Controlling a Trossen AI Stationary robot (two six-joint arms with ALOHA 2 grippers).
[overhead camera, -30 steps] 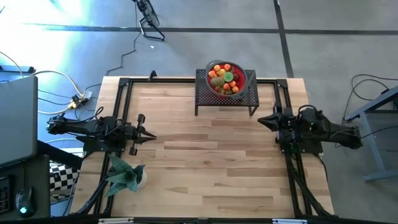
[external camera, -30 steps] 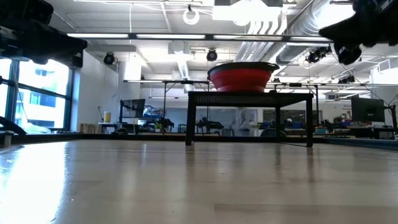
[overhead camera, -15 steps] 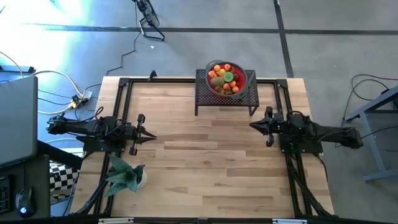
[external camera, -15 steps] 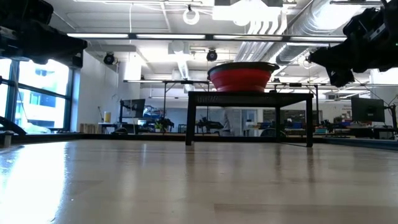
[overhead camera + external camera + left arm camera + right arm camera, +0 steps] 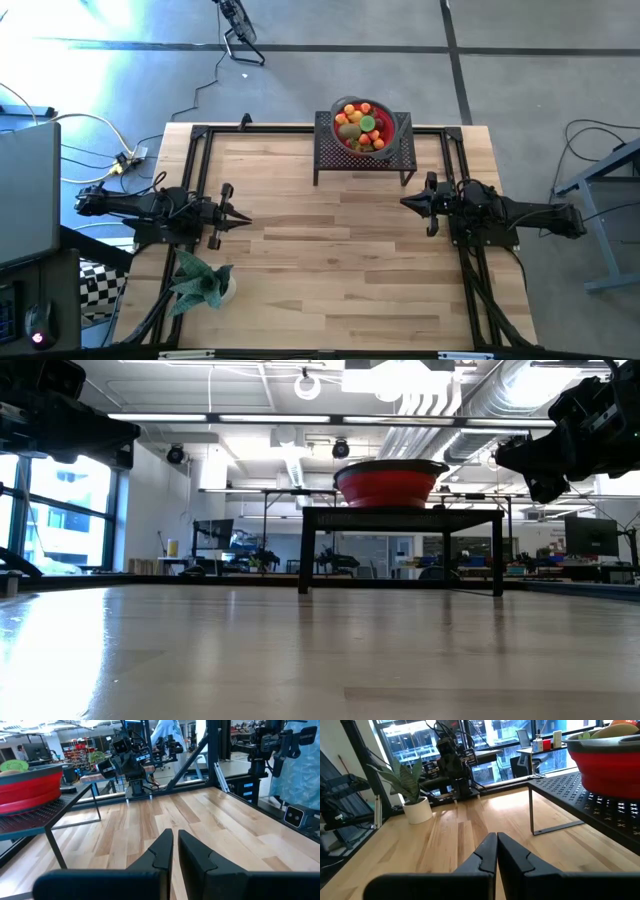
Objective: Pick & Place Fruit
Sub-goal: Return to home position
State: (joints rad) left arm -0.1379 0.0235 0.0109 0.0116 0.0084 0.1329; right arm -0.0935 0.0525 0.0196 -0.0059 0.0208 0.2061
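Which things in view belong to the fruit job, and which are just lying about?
Job: toy fruit; red bowl holding it; black mesh shelf under the bowl.
Lying about: potted plant beside the left arm; cable on the floor.

We see a grey floor (image 5: 320, 75) all around the wooden surface (image 5: 340, 280). In the low view, tall windows (image 5: 60, 530) stand at nine o'clock. White ducts (image 5: 480, 400) run overhead at one o'clock.

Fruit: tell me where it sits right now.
In the high view the fruit is piled in the red bowl, which stands on the black mesh shelf at the middle of the table's far edge.
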